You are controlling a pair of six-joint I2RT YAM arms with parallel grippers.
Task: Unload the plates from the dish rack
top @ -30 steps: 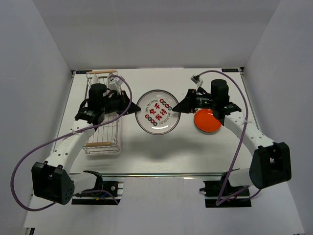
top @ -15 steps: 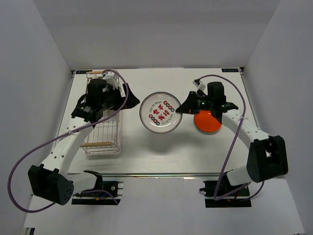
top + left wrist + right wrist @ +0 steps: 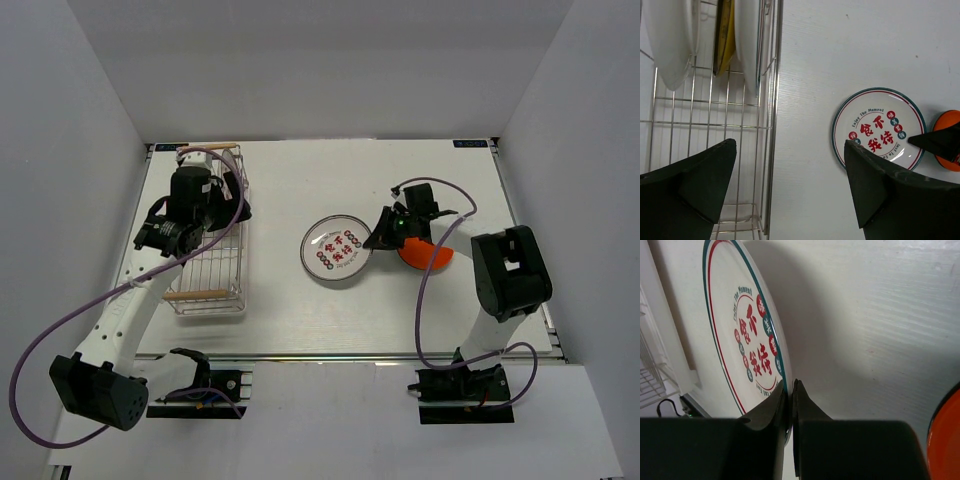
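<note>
My right gripper (image 3: 791, 392) is shut on the rim of the white plate with teal-red rings (image 3: 740, 335). In the top view this plate (image 3: 335, 250) sits mid-table, the right gripper (image 3: 378, 236) at its right edge. The orange-red plate (image 3: 428, 257) lies just right of it. Above the right side of the dish rack (image 3: 205, 272), my left gripper (image 3: 232, 203) stands open and holds nothing. In the left wrist view the left gripper (image 3: 790, 185) spans the dish rack (image 3: 715, 125) edge; two white plates (image 3: 670, 45) and a yellow-brown plate (image 3: 726, 35) stand upright in the rack.
The rack's near wooden handle (image 3: 195, 294) lies close to the left arm's link. White walls (image 3: 80, 150) enclose the table on three sides. Purple cables (image 3: 440, 290) loop from both arms over the table.
The left gripper let go of the ringed plate, opened wide and drew back over the rack. The right gripper closed on the plate's rim and carried it right and lower.
</note>
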